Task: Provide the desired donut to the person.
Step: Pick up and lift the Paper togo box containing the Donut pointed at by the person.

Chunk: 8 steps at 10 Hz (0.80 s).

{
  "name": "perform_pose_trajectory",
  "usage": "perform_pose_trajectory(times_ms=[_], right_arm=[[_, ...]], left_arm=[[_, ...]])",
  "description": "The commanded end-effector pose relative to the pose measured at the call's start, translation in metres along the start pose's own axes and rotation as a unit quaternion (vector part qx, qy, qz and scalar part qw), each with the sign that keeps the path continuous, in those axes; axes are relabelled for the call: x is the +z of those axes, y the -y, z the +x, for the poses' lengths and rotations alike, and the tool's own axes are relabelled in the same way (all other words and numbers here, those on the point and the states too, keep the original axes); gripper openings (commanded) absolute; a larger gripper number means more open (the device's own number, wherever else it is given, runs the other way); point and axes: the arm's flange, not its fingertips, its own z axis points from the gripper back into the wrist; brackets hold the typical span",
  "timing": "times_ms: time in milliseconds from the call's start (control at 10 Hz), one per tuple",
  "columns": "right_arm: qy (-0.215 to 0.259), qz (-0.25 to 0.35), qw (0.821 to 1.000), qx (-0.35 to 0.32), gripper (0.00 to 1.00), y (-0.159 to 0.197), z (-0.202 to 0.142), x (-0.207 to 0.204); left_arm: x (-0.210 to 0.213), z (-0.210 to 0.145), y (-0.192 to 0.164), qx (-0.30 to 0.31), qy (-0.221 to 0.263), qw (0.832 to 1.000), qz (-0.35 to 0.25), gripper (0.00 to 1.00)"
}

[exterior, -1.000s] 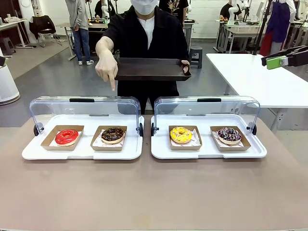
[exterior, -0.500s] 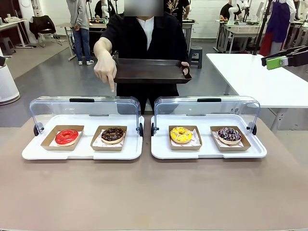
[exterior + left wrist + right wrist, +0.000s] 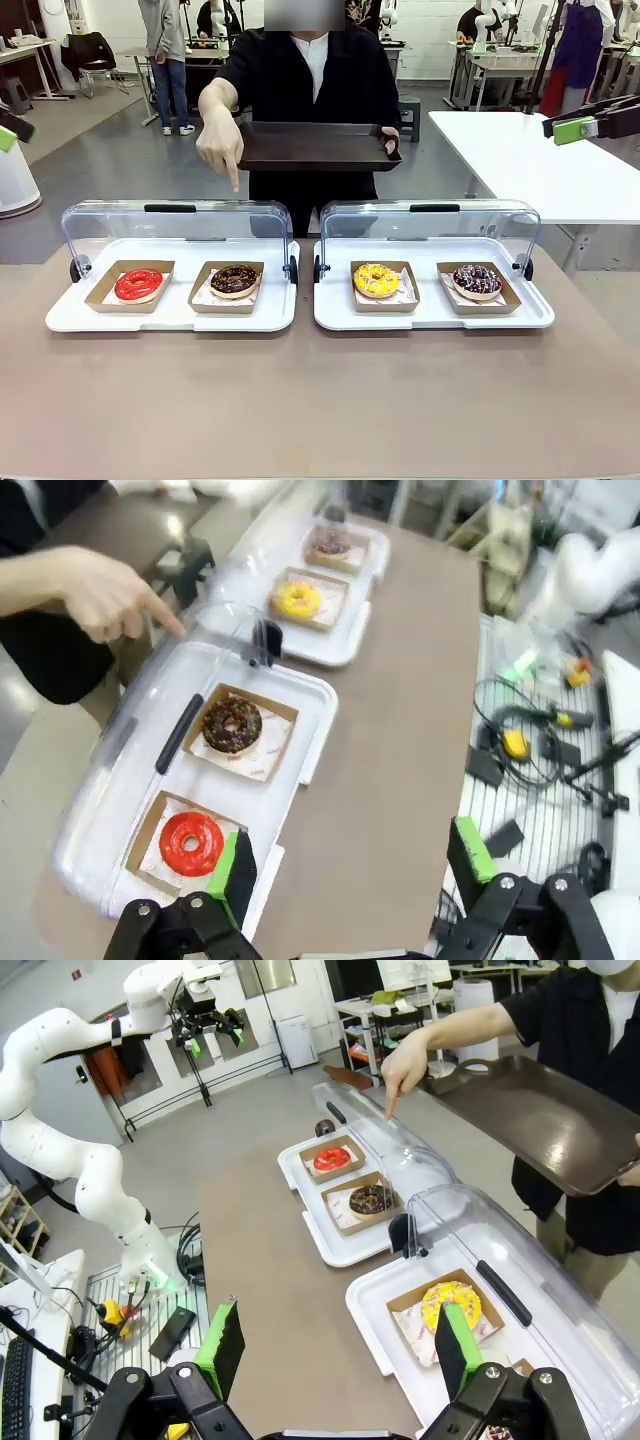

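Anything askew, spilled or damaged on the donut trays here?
Nothing stands out. The red donut, chocolate donut, yellow donut and sprinkled donut each sit squarely in their own cardboard holder, two per white tray. Nothing looks spilled or broken.

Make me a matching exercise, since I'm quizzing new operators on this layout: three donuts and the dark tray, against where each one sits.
Things:
1. red donut
2. chocolate donut
3. yellow donut
4. dark tray

Places:
A. held in the person's hand
B. left case, right box
C. right case, left box
D. left case, left box

Pairs: 1-D, 2-B, 3-C, 4-A
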Motion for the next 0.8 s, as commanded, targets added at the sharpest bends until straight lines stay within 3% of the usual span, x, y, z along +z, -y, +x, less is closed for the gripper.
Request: perform_pose_trajectory(times_ms=[0, 100, 300, 500, 700], right_arm=[[0.013, 0.005, 1.000, 0.004, 1.00, 0.002, 0.001, -0.002], [0.013, 0.005, 1.000, 0.004, 1.00, 0.002, 0.001, -0.002], [0.013, 0.005, 1.000, 0.004, 1.00, 0.002, 0.001, -0.002], [0.013, 0.005, 1.000, 0.004, 1.00, 0.002, 0.001, -0.002], [0.013, 0.005, 1.000, 0.004, 1.00, 0.002, 0.001, -0.002]], left_arm=[[-0.035, 0.049, -0.007, -0.047, -0.159, 0.986, -0.027, 1.00], [-0.067, 0.064, -0.004, -0.080, -0.233, 0.969, -0.023, 1.00], [-0.137, 0.082, 0.004, -0.142, -0.316, 0.938, -0.013, 1.00], [-0.195, 0.080, 0.004, -0.186, -0.364, 0.913, 0.014, 1.00], [-0.241, 0.072, 0.005, -0.216, -0.381, 0.899, 0.008, 1.00]])
